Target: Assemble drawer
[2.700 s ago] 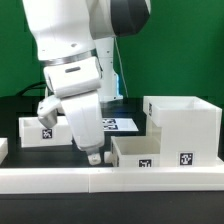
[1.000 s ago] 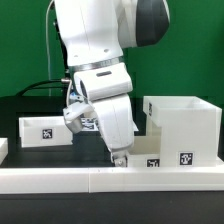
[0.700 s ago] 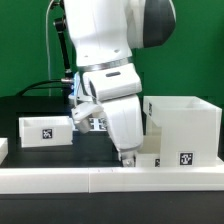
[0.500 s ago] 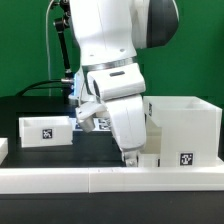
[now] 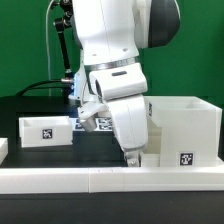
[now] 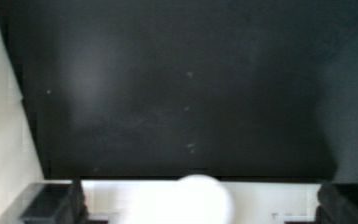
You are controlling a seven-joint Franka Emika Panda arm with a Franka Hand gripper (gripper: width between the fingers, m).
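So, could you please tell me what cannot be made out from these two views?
The low white part: exterior view, the arm hides most of it.
The marker board: exterior view, mostly behind the arm, tags too small to read.
The gripper: wrist view, the frame edge cuts off the fingers, but they stand open, clear of the white shape between them.

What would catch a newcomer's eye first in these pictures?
The big white arm fills the middle of the exterior view, its open fingers down at a low white box. A taller white box stands at that view's right, and a small tagged white box lies at its left.
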